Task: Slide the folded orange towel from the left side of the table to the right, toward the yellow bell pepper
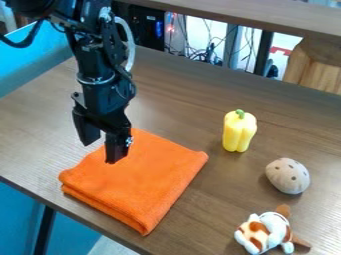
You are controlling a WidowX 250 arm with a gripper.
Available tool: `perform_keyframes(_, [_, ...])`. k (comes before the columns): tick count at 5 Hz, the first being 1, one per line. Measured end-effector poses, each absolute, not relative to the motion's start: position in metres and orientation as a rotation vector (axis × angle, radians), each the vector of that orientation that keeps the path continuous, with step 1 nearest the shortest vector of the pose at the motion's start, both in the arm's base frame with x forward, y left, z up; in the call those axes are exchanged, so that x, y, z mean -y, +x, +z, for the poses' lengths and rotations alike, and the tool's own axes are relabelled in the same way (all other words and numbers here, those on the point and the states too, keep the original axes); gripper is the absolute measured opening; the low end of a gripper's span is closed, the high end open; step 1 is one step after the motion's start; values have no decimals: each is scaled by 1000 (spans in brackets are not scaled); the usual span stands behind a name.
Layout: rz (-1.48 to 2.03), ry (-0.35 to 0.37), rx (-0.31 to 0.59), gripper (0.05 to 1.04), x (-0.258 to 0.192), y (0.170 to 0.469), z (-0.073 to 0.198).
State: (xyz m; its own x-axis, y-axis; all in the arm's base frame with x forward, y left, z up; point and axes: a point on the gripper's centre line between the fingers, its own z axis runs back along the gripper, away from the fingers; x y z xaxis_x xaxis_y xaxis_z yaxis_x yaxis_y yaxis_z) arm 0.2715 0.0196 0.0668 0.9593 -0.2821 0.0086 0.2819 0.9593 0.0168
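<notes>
The gripper (100,152) is open, its two fingers standing apart with nothing between them. It hangs over the far left part of the folded orange cloth (143,182) (whether a fingertip grazes the fabric, one cannot tell). The arm (100,74) comes down from the upper left, its lower part nearly upright. On the table (166,94), right of the cloth, stand a yellow pepper (239,133), then a potato (287,176) and a plush toy (265,231) lying nearer the camera.

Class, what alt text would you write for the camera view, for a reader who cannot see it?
A black robot arm, its jaws apart, hangs over a folded orange cloth on a wooden table. To the right are a yellow pepper, a spotted potato-shaped object and a white-and-brown plush toy.
</notes>
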Motion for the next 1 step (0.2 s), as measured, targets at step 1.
perform_keyframes(1, [-290,3,-10,1001,-18,268,67])
